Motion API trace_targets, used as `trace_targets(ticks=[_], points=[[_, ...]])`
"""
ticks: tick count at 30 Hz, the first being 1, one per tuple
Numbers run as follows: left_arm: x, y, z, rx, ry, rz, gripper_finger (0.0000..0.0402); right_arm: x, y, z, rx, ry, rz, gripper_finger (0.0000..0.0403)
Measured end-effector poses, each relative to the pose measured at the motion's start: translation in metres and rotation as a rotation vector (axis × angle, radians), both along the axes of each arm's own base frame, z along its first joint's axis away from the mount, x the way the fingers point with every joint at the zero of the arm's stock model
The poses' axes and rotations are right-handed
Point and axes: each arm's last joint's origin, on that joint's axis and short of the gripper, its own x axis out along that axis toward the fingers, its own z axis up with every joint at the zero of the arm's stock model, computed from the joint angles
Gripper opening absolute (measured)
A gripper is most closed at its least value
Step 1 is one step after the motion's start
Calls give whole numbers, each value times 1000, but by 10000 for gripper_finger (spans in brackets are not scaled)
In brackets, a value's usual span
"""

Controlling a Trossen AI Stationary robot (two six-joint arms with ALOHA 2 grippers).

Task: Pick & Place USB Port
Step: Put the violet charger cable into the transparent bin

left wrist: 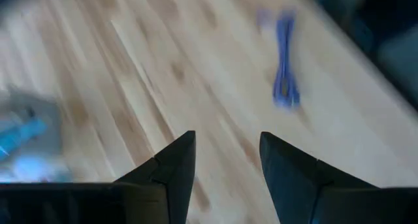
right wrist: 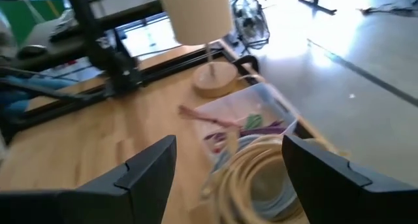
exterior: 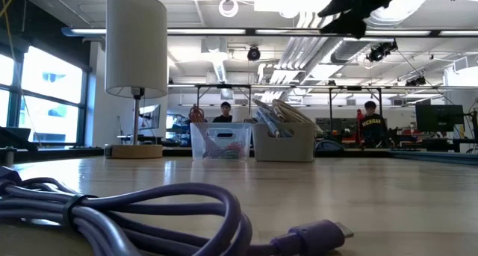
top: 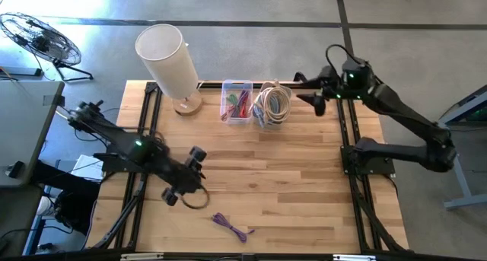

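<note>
A purple USB cable [top: 232,227] lies bundled on the wooden table near its near edge. It fills the foreground of the low view [exterior: 142,211], with its plug [exterior: 320,234] resting on the wood. My left gripper [top: 192,197] hovers open, left of the cable and a little farther in, and touches nothing. The left wrist view shows the cable [left wrist: 285,87] ahead of the fingers. My right gripper [top: 319,103] is open and raised at the table's far side. It stands beside the bin of cream cables [right wrist: 261,172].
At the far edge stand a lamp [top: 171,59] on a wooden base, a clear bin [top: 237,101] of coloured cables and a bin of coiled cream cables [top: 272,105]. Bare wood lies between the bins and the purple cable. People sit in the room behind [exterior: 371,122].
</note>
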Motion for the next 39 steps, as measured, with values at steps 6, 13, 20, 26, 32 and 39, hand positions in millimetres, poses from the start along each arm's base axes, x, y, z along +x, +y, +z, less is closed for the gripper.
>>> trace_targets(ticks=[6,13,20,26,32,39], points=[[26,-15,-42,41,225,83,166,-16,33,7,45,2,59,271],[60,-41,-82,-127,372,103,166,-20,56,5,89,52,132,271],[84,-60,-115,-277,468,130,166,-13,72,4,121,61,215,271],[96,-68,-133,-312,496,109,166,-8,87,4,140,69,270,271],[103,-71,-147,-271,478,122,166,-4,100,4,148,70,306,271],[107,-72,-149,-261,447,111,166,-2,111,5,157,62,327,271]])
